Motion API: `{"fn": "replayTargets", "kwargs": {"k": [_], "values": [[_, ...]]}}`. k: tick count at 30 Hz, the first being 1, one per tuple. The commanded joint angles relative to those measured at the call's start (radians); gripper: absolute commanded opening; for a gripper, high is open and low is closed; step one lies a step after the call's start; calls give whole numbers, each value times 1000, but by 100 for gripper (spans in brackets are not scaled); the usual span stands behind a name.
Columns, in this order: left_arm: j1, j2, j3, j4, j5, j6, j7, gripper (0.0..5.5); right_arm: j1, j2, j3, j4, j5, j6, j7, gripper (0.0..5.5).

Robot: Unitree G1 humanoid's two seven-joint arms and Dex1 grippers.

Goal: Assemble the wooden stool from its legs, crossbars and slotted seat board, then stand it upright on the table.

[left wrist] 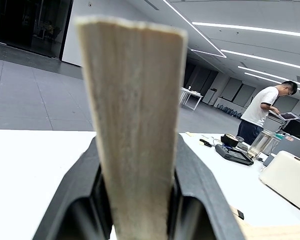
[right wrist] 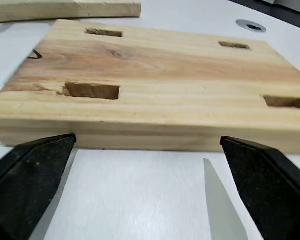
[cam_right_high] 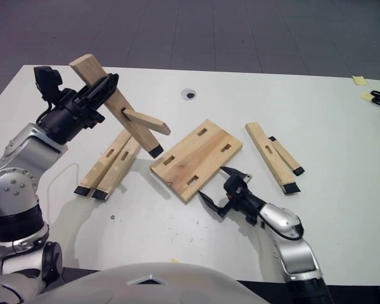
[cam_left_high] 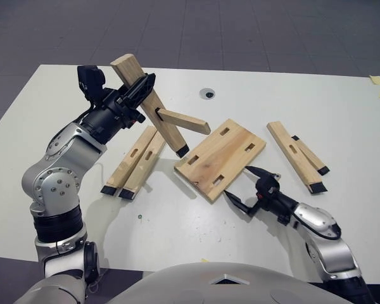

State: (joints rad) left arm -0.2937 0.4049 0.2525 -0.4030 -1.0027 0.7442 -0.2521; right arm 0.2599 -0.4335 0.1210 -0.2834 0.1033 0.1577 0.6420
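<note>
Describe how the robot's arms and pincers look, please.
The left arm and right arm are rounded silver-grey shells with black joint bands and black wrists; thin black cables run near the wrists. The left pincer and right pincer each have two black tapering fingers. A small red spot marks the right wrist.

The white table (cam_left_high: 342,95) carries the seat board (cam_left_high: 220,158) flat near its middle. Two legs (cam_left_high: 130,161) lie side by side on its left. A third leg (cam_left_high: 284,140) lies on its right with a crossbar (cam_left_high: 311,157) against it.
</note>
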Motion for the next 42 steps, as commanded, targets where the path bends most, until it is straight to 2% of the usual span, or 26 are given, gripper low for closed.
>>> {"fn": "replayTargets", "kwargs": {"k": [1, 7, 15, 26, 35, 42], "values": [[-18, -14, -5, 9, 11, -9, 7, 102, -81, 46, 39, 49, -20, -14, -34, 540], [-24, -57, 1, 53, 44, -67, 7, 102, -54, 21, 7, 78, -5, -38, -31, 540], [-69, -76, -54, 242, 155, -158, -138, 102, -60, 18, -20, 87, 16, -30, -33, 540], [-49, -41, -65, 249, 222, -161, -207, 102, -56, 23, -39, 82, 18, -23, -47, 540], [-61, -116, -120, 310, 290, -223, -234, 102, -74, 30, -31, 76, 25, -6, -53, 540], [-14, -30, -168, 315, 353, -231, -347, 102, -82, 30, -34, 71, 26, 2, -58, 540]]}}
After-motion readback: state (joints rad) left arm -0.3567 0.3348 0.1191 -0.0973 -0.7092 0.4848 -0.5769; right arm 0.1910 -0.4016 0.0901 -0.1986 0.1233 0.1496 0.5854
